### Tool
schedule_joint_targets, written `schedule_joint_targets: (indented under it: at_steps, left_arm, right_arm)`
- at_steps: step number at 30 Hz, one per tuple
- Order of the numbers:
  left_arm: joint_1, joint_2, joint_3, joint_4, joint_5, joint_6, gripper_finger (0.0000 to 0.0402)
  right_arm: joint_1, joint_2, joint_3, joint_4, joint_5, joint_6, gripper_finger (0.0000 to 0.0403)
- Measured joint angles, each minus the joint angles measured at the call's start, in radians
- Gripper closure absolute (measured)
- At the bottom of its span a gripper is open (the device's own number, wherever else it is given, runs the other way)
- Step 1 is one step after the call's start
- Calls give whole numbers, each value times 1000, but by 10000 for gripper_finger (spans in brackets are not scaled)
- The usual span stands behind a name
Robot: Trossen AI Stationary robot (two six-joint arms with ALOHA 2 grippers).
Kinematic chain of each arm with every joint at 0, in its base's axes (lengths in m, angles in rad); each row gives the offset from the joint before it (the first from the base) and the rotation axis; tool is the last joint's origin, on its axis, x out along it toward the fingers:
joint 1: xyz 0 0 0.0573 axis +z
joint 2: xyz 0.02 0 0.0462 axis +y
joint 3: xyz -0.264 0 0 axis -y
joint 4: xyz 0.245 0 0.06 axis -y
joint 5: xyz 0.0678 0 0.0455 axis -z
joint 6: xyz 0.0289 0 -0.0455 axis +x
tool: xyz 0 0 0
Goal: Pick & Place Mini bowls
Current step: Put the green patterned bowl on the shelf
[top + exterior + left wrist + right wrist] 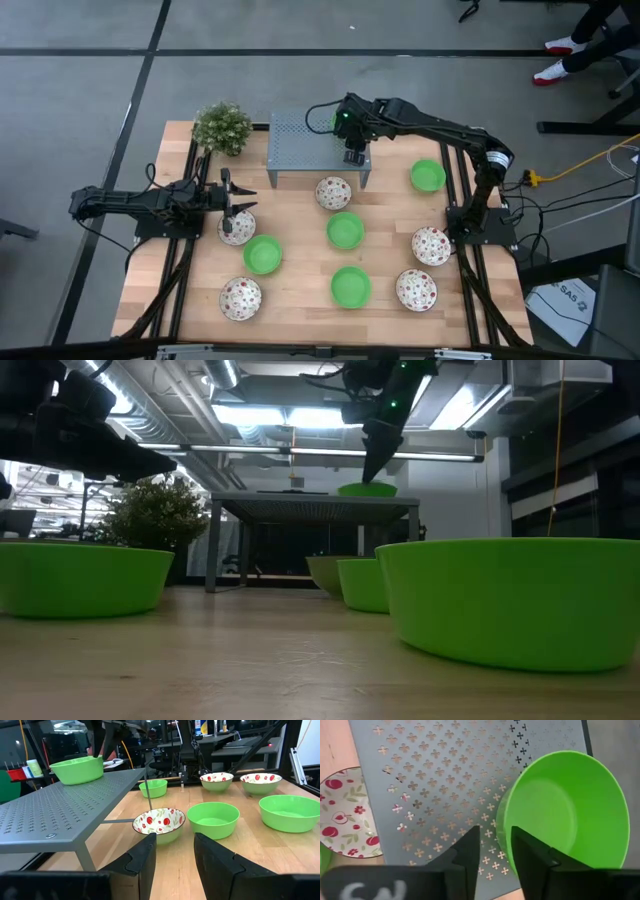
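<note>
Right gripper (495, 851) hangs over the grey stand (445, 780), fingers slightly parted astride the near rim of a green bowl (565, 810) that sits on the stand's top; whether they press the rim is unclear. The bowl's body lies just to one side of the fingers. Left gripper (237, 200) waits, fingers parted and empty, over a speckled bowl (237, 230) at the table's left.

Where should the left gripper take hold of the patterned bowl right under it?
Take the patterned bowl by its rim, from straight above, one finger inside and one outside. It sits upright and open, with a thin wall. The side facing the plant looks safest: a green bowl sits close on the opposite side. The left gripper hovers open above it.
</note>
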Motion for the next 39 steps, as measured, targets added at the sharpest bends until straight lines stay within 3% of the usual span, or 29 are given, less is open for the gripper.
schedule_joint_targets:
  at_steps: [9, 21, 39]
  left_arm:
    - [0, 0, 0, 0, 0, 0, 274]
    - [0, 0, 0, 0, 0, 0, 274]
    - [0, 0, 0, 0, 0, 0, 274]
  right_arm:
    - [-1, -7, 105, -72, -16, 14, 228]
    - [21, -7, 276, -135, -122, 291, 223]
    - [276, -7, 333, -201, -130, 663, 223]
